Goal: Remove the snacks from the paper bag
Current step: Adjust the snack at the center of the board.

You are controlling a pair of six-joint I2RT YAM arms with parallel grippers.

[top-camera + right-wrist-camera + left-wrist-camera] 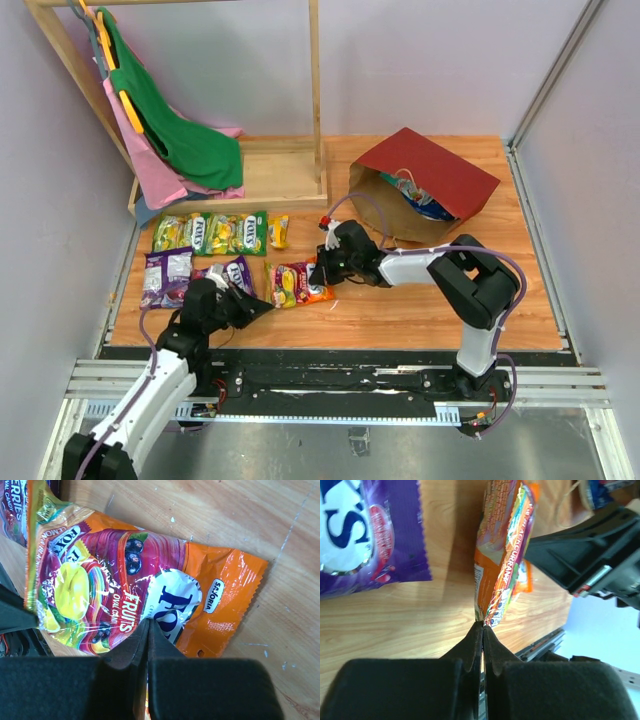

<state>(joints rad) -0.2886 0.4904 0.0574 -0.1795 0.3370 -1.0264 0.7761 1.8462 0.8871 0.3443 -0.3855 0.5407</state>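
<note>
Both claws are at the same orange packet, which lies flat on the bench, left of centre and near the front. My left claw comes at it from the left with its jaws pressed together. In the left wrist view the claw's tips meet the packet's near corner. I cannot tell whether any foil is pinched between them.

My right claw is over the packet's right half, also closed, with the packet's foil between its jaws. From the right wrist the claw points at the white logo patch on the packet.

The print there reads "FOX'S", "FRUITS OVAL CANDY" and, in a small oval on the orange end, "SAVORIA". The word "BERRIES" shows on a neighbouring packet at the top left corner of that view.

A purple packet lies just left of the orange one. Another purple one is further left, and a row of green and yellow packets lies beyond them.

The paper bag lies on its side at the back right, close to my right claw and well apart from the left. A blue chip bag shows in its mouth.
</note>
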